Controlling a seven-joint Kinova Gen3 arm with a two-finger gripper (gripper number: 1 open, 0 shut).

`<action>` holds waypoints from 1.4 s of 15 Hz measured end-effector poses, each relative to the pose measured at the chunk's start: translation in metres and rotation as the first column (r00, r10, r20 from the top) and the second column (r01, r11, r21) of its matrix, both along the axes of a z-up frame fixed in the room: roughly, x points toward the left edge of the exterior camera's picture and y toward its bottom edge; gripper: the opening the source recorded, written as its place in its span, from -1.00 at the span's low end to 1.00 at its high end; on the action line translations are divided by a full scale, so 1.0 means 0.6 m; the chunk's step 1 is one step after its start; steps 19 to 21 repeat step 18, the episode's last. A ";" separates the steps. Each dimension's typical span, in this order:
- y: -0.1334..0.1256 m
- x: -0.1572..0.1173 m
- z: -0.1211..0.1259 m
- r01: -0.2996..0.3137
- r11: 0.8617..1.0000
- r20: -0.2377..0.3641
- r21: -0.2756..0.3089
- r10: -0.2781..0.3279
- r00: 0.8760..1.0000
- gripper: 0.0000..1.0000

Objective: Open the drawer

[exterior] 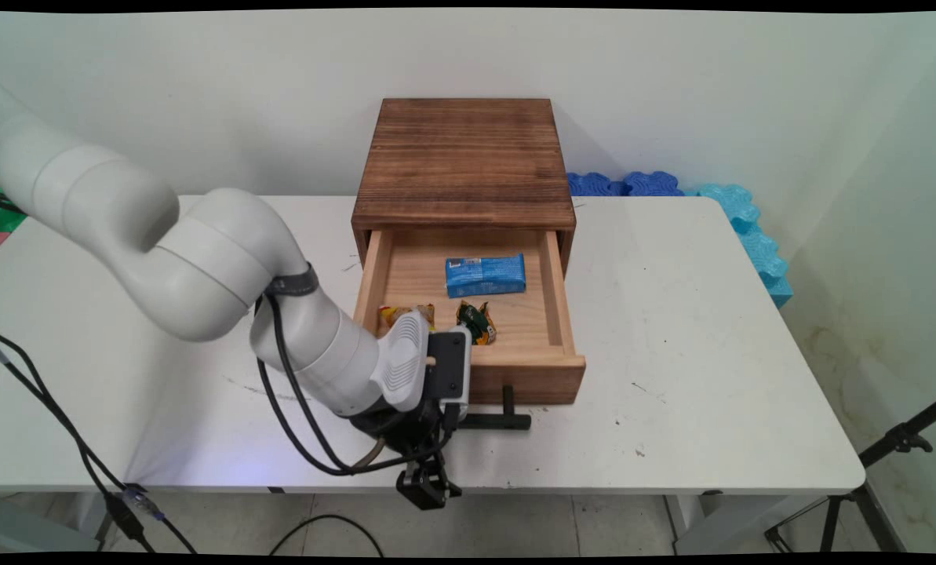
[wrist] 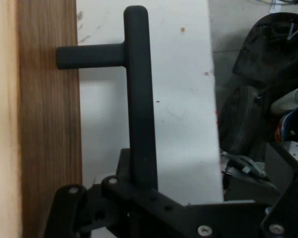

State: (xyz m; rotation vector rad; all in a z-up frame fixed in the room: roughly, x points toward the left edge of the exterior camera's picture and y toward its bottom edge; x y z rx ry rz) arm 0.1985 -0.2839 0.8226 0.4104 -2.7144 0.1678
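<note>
My black gripper (exterior: 424, 455) hangs low over the table's near edge, right in front of the open drawer (exterior: 550, 298) of a dark wooden cabinet (exterior: 464, 157). It covers the left end of the drawer's black bar handle (exterior: 495, 421). In the hand view the handle (wrist: 139, 99) runs down the picture and passes under the gripper's linkage (wrist: 139, 208), with the brown drawer front (wrist: 49, 124) on the left. Inside the drawer lie a blue packet (exterior: 485, 275), a green-and-orange wrapped snack (exterior: 477, 322) and an orange-yellow packet (exterior: 395, 314), half hidden by the wrist.
The white table (exterior: 711, 329) extends to the right and left of the cabinet. Blue foam pieces (exterior: 742, 220) lie along the back right edge. Black cables (exterior: 303, 424) loop under the wrist. A tripod leg (exterior: 899, 439) stands beyond the table's right corner.
</note>
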 end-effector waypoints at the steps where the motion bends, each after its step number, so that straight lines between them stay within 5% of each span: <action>1: 0.005 -0.001 0.001 0.000 1.000 -0.001 0.003 0.000 1.000 1.00; 21: 0.055 -0.010 0.021 0.032 0.999 -0.017 0.018 -0.032 0.999 1.00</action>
